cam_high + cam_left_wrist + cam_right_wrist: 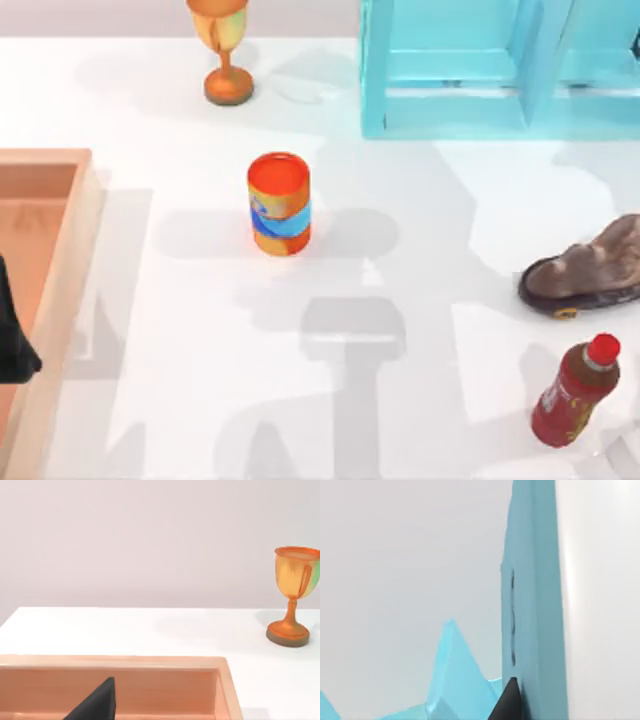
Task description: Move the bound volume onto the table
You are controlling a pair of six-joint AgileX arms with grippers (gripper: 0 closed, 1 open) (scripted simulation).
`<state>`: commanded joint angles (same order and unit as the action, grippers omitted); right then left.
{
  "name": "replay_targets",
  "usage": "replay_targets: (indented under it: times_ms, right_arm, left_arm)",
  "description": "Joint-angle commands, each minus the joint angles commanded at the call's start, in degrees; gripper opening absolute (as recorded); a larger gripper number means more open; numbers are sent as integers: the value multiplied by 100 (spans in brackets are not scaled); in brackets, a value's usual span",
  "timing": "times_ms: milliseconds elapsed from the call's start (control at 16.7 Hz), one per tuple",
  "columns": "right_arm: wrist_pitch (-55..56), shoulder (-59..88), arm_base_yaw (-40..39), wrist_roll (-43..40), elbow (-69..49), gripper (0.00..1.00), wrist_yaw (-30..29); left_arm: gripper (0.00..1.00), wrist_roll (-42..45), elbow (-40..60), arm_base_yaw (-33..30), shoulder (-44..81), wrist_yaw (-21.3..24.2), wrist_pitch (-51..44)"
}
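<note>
easing the bound volume [535, 605] out of the shelf unit [455, 70] calls for a straight pull toward open counter [420, 300]. right hand [507, 702] presses beside it; i cannot tell its grip.

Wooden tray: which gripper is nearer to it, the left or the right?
Left. The left gripper is over the wooden tray; the right gripper is far off, at the cyan shelf unit.

I see an orange can [279, 204] mid-desk, with a gold trophy [224, 50] and cyan shelf unit [450, 70] behind. A wooden tray [60, 260] lies left; a brown shoe [590, 268] and red-capped bottle [577, 392] sit right.
</note>
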<state>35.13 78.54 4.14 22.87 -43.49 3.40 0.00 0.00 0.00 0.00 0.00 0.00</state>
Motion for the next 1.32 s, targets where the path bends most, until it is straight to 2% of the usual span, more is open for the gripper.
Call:
replay_targets:
  times_ms: [240,600,720,960,1320]
  right_arm:
    - [-496,-821,-30,64,459,0,77]
    - [-524,-836,-20,70,493,0,75]
    - [-573,-737,-203,-45,488,0,-84]
    - [-657,-262,-1298,-757,334,0,-946]
    - [-756,845,-4247,-2946,4,0,-3054]
  left_arm:
    - [100,0,0,0,0,0,0]
    - [100,0,0,0,0,0,0]
    - [100,0,0,0,0,0,0]
    - [100,0,0,0,0,0,0]
    - [100,0,0,0,0,0,0]
